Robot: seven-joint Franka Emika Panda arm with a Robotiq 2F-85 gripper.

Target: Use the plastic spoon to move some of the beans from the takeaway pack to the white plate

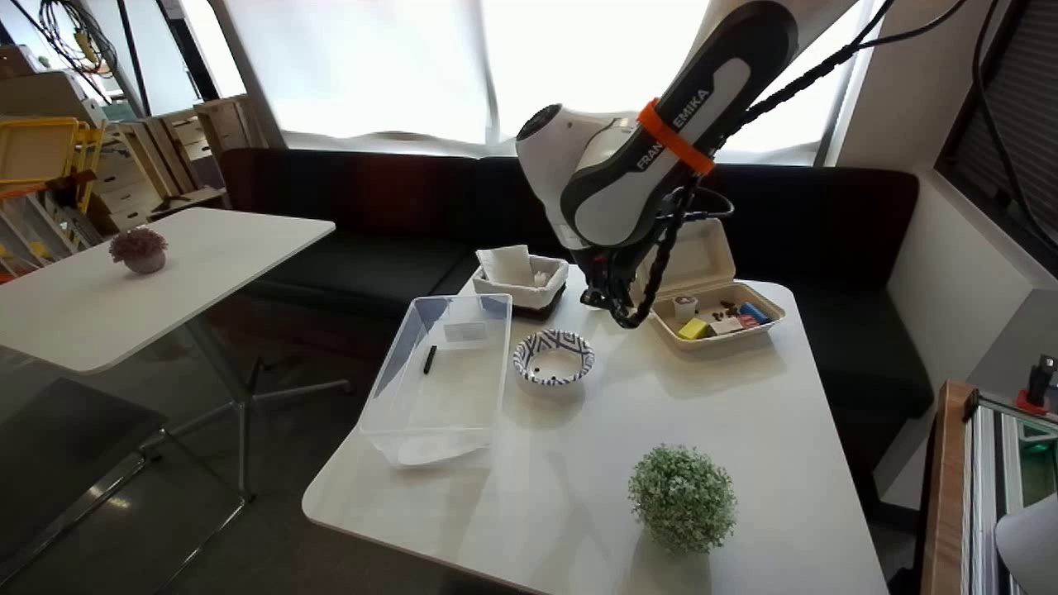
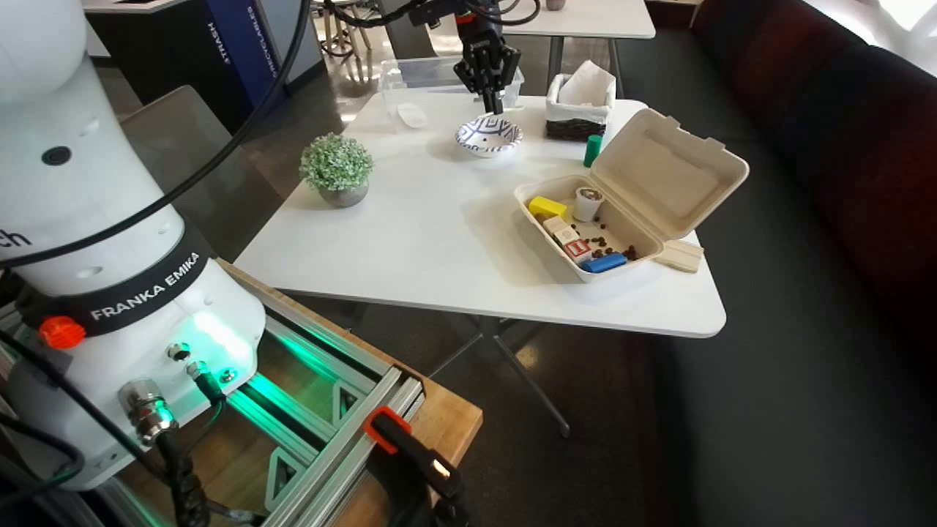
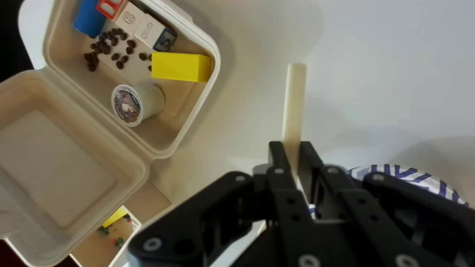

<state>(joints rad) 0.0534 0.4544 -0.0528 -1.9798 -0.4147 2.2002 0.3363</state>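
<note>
The takeaway pack is a pale cream clamshell, open, in both exterior views and at left in the wrist view. Dark beans lie in it beside toy blocks and a small cup. My gripper is shut on a cream stick, apparently the plastic spoon's handle; its scoop end is mostly hidden. A white bowl with blue pattern, probably the white plate, holds a few dark beans; it also shows in the other views. The gripper is above the table between pack and bowl.
A clear tub with a black marker stands beside the bowl. A lined basket, a green cylinder, a potted plant and a pale wooden-looking box are also on the table.
</note>
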